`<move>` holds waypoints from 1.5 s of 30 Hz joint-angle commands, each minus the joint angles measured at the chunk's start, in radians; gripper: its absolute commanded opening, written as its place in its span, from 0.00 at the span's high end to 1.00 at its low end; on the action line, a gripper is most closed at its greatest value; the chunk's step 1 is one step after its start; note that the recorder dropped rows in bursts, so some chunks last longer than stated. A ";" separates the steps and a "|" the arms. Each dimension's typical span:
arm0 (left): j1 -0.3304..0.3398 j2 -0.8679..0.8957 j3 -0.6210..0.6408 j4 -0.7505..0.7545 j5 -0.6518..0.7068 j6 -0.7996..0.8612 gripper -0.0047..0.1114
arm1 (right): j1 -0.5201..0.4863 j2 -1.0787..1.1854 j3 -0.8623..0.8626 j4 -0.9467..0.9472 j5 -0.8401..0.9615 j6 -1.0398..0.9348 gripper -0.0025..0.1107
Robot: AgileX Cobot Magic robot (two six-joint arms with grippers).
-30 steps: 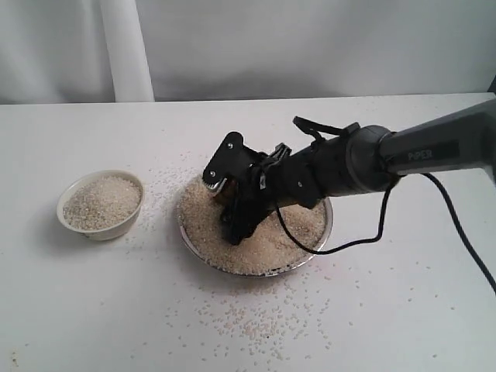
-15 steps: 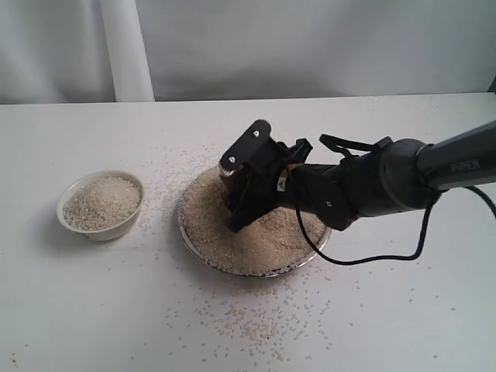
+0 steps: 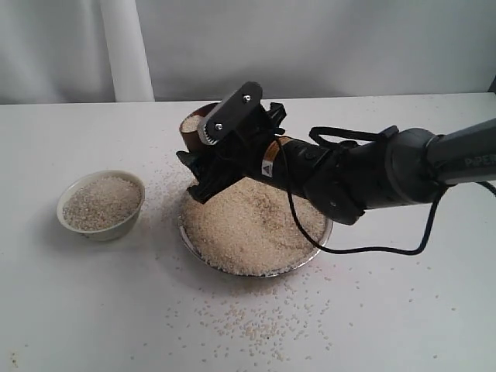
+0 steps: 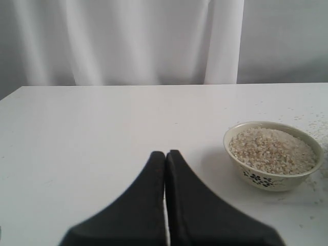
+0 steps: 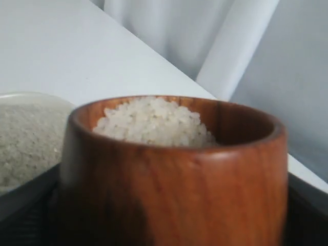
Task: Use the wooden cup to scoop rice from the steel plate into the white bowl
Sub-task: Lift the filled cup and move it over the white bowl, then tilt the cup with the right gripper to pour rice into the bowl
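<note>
My right gripper [image 3: 203, 147] is shut on the wooden cup [image 3: 190, 136], holding it upright in the air over the far-left edge of the steel plate [image 3: 324, 236]. In the right wrist view the wooden cup [image 5: 174, 174] fills the frame and is heaped with rice [image 5: 154, 120]. More rice [image 3: 248, 225] covers the plate as a broad heap. The white bowl [image 3: 101, 225] stands to the left of the plate, filled with rice, well apart from the cup. My left gripper [image 4: 165, 154] is shut and empty, well above the table, short of the white bowl [image 4: 271, 177]. It does not show in the exterior view.
Loose grains [image 3: 263, 322] lie scattered on the white table in front of the plate and between plate and bowl. A black cable [image 3: 372, 248] loops down beside the plate's right rim. A white curtain with a pillar [image 3: 128, 50] backs the table.
The right gripper has lifted the cup out of the rice heap, up and toward the back left, turning it upright. It now carries rice.
</note>
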 commanded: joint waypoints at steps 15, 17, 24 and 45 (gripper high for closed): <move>-0.003 -0.003 0.002 0.000 -0.006 -0.004 0.96 | 0.176 0.198 -0.717 -0.079 0.785 -0.163 0.98; -0.003 -0.003 0.002 0.000 -0.006 -0.004 0.96 | 0.191 0.241 -0.784 -0.114 0.854 -0.176 0.98; -0.003 -0.003 0.002 0.000 -0.006 -0.004 0.96 | 0.240 0.351 -0.931 -0.295 1.014 -0.179 0.98; -0.003 -0.003 0.002 0.000 -0.006 -0.004 0.96 | 0.349 0.383 -0.945 -0.631 1.199 -0.361 0.98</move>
